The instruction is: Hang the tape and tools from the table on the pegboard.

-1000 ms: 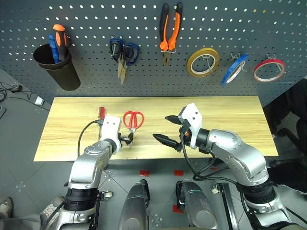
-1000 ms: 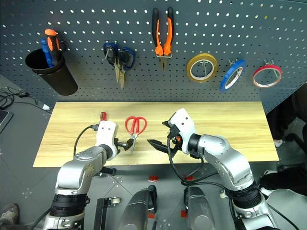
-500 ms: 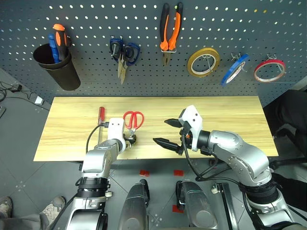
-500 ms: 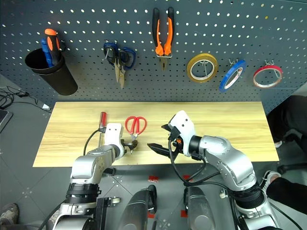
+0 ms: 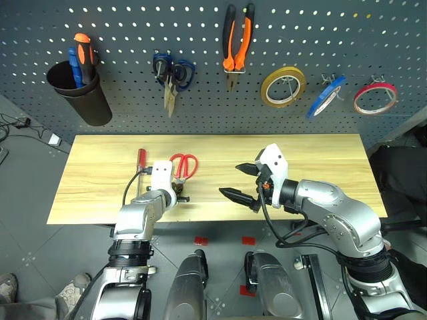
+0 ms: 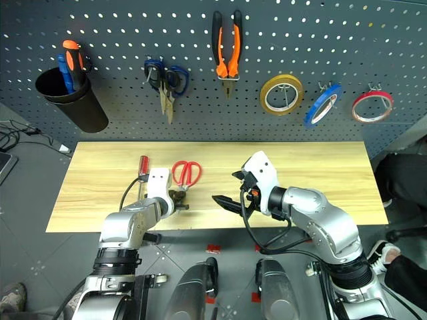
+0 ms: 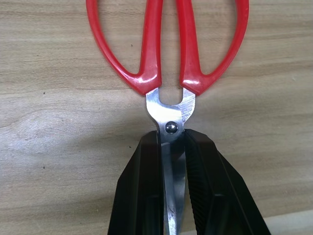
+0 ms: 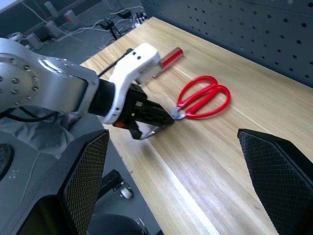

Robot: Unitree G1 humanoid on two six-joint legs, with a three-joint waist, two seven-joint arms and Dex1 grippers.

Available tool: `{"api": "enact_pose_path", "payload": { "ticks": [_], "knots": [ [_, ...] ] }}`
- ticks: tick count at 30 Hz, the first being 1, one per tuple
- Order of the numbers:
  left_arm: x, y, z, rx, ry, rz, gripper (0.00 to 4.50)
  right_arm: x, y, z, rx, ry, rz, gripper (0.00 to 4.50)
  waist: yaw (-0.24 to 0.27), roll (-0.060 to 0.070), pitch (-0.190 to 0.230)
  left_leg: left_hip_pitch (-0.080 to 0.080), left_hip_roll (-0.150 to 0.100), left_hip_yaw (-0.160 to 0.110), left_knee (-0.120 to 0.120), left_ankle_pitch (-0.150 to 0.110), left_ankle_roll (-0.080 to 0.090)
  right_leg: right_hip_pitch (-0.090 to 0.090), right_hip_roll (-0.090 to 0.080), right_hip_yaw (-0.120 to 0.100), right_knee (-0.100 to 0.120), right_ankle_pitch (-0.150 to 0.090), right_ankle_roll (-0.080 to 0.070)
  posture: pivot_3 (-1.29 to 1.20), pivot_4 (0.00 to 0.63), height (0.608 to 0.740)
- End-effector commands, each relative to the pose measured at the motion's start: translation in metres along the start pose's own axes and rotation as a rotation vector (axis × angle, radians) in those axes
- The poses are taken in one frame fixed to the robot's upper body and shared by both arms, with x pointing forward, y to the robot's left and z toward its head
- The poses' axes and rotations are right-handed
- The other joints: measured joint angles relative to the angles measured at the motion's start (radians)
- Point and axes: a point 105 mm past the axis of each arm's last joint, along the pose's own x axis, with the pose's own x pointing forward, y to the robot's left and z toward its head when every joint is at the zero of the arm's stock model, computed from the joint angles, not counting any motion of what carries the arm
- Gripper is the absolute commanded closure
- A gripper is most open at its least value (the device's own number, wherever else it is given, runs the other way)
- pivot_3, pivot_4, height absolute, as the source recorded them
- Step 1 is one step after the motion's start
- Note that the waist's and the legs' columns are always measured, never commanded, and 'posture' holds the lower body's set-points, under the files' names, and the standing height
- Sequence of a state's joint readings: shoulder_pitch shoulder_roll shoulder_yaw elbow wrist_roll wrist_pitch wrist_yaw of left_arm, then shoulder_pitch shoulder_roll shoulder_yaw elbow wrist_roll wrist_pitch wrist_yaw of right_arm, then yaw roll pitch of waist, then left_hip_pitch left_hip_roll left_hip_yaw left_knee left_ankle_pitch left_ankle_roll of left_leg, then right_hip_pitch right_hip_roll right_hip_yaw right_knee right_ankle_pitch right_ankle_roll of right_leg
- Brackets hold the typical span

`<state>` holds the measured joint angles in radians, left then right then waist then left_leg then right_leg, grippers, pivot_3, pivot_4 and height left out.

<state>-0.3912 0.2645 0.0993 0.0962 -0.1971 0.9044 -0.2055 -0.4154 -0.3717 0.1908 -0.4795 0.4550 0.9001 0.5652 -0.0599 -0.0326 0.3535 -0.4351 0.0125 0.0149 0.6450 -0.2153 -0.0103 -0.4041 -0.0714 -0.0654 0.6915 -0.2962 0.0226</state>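
The red-handled scissors (image 5: 184, 165) lie flat on the light wood table (image 5: 320, 167), handles toward the pegboard (image 5: 133, 33). My left gripper (image 7: 171, 139) is shut on their steel blades just behind the pivot. To the right, over the table's front middle, my right gripper (image 5: 233, 181) hovers open and holds nothing. The slim red-handled screwdriver (image 5: 141, 160) lies on the table just left of the left hand. On the pegboard hang the orange-and-black pliers (image 5: 237, 40) and the blue tape (image 5: 325, 97).
A yellow tape ring (image 5: 283, 86) and a red tape ring (image 5: 374, 98) hang on either side of the blue one. Blue-handled scissors (image 5: 172, 75) hang left of the pliers. A black cup (image 5: 80, 93) with orange and blue screwdrivers is mounted at the far left.
My left gripper went from open beside the scissors' tips to shut on their blades. The right gripper stayed open in about the same place.
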Motion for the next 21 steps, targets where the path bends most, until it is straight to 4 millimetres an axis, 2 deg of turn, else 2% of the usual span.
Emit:
{"api": "enact_pose_path", "payload": {
  "ticks": [1, 5, 7, 12, 16, 21],
  "knots": [
    [-0.019, -0.016, 0.011, 0.103, -0.096, -0.104, 4.16, -0.006, 0.006, 0.016, -0.046, -0.060, 0.004, 0.00, -0.003, 0.000, 0.000, 0.000, 0.000, 0.000, 0.000, 0.000, 0.000, 0.000, 0.000, 0.000, 0.000, 0.000, 0.000, -0.20, 0.346, 0.740],
    [-0.053, -0.032, 0.035, 0.279, -0.285, -0.182, 4.16, -0.008, 0.004, 0.029, -0.123, -0.110, -0.015, 0.00, -0.002, 0.000, 0.000, -0.001, 0.001, 0.000, -0.001, 0.001, -0.002, 0.000, 0.000, 0.000, -0.003, 0.000, 0.000, -0.19, 0.342, 0.740],
    [-0.067, -0.034, 0.041, 0.373, -0.348, -0.186, 4.16, -0.008, 0.003, 0.040, -0.141, -0.159, -0.029, 0.00, 0.000, 0.000, 0.000, -0.001, 0.001, 0.000, -0.002, 0.001, -0.003, 0.000, 0.000, 0.000, -0.004, 0.000, 0.000, -0.19, 0.341, 0.740],
    [-0.082, -0.036, 0.032, 0.431, -0.314, -0.262, 4.16, -0.006, 0.000, 0.047, -0.163, -0.190, -0.037, 0.00, 0.001, 0.000, 0.000, -0.001, 0.001, 0.000, -0.002, 0.000, 0.000, 0.000, 0.000, 0.000, -0.005, 0.000, 0.000, -0.17, 0.338, 0.740],
    [-0.091, -0.041, 0.025, 0.329, -0.216, -0.407, 4.16, -0.005, -0.002, 0.048, -0.168, -0.194, -0.038, 0.00, 0.003, 0.000, 0.000, -0.001, 0.001, 0.000, -0.002, 0.000, 0.000, 0.000, 0.000, -0.001, -0.005, 0.000, 0.000, -0.16, 0.336, 0.740],
    [-0.100, -0.037, 0.052, 0.582, -0.312, -0.354, 4.16, -0.004, -0.002, 0.051, -0.186, -0.206, -0.037, 0.00, 0.003, 0.000, 0.000, -0.001, 0.001, -0.001, -0.002, 0.000, 0.000, 0.000, 0.000, -0.001, -0.004, 0.000, 0.000, -0.16, 0.335, 0.740]
  ]
}}
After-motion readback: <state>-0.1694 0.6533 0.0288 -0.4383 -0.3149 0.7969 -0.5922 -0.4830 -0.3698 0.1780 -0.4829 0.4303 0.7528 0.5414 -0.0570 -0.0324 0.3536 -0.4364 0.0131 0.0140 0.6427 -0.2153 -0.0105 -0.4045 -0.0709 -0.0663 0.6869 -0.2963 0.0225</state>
